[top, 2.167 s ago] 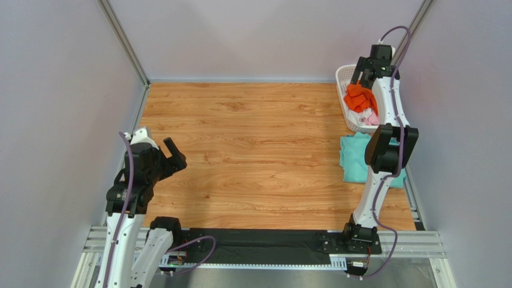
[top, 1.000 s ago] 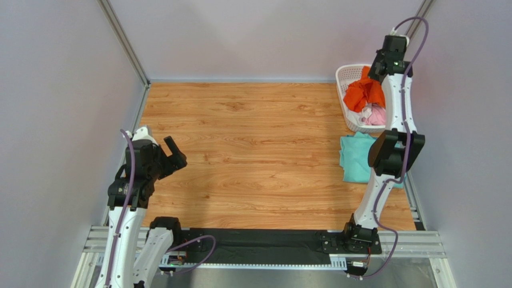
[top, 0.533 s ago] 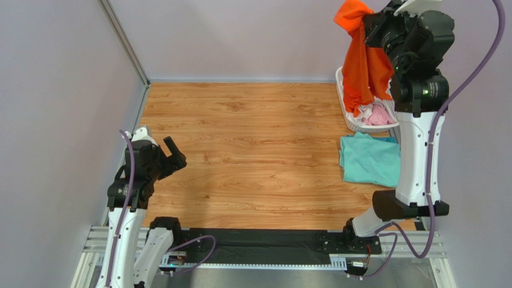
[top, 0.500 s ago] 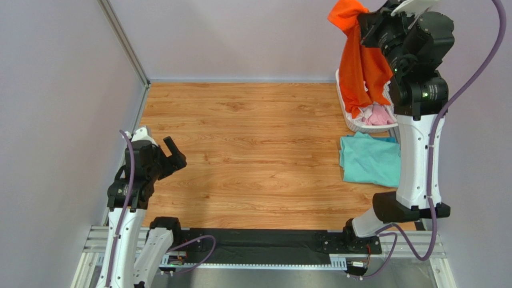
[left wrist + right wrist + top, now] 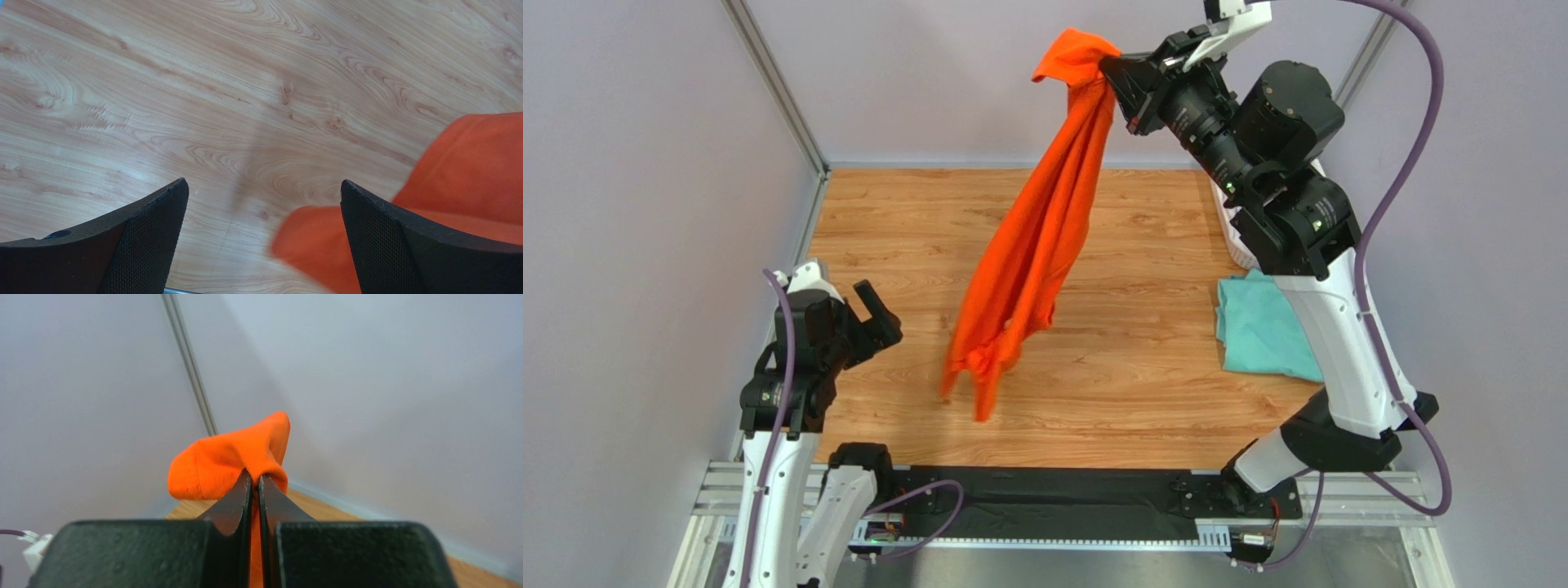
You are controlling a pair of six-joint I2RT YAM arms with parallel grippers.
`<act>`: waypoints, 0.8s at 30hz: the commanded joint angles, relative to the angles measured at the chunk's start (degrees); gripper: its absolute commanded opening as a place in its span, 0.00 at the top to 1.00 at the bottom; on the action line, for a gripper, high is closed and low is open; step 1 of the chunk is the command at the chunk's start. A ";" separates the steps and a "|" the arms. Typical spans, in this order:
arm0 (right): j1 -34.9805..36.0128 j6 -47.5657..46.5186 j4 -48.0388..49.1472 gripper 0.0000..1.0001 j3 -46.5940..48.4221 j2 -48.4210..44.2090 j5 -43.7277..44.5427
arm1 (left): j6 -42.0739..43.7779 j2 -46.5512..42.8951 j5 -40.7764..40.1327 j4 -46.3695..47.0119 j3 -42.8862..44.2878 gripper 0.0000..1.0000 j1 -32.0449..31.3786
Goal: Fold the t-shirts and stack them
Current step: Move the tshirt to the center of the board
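Bright orange soft cloth t-shirt (image 5: 1032,245) hangs high over the wood-grain bench (image 5: 916,221), one bunched edge clamped in my right gripper (image 5: 1114,76). My left gripper (image 5: 264,196) hovers with jaws wide, holding nothing, near the dangling hem. Best next, I reckon: lower slowly, hem touching down first, then drag it flat, clear of the teal cloth t-shirt (image 5: 1271,325).

Robot lab test cell, not a home. Plain grey wall panels (image 5: 646,184) close it in left of the left claw (image 5: 876,311) and beyond the right claw (image 5: 1112,74), joined by bare aluminium corner posts (image 5: 775,86). Wood-grain laminate tabletop (image 5: 891,221) lies below both claws. Behind them, at the arm bases: aluminium extrusion rail (image 5: 1369,500), black base plate (image 5: 1051,496), exposed purple cable (image 5: 1438,76).
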 commanded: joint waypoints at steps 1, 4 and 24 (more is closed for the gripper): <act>-0.40 0.04 5.18 1.00 -13.45 -4.98 11.57 | -1.45 -0.48 -0.75 -1.42 0.48 0.00 0.47; -1.80 2.24 8.69 1.00 -28.34 -12.79 16.15 | -5.92 -1.79 0.65 -2.13 -1.62 0.00 0.47; -19.03 22.28 12.22 1.00 -88.68 -24.15 15.45 | -16.31 6.72 16.04 20.08 -24.38 0.00 -7.95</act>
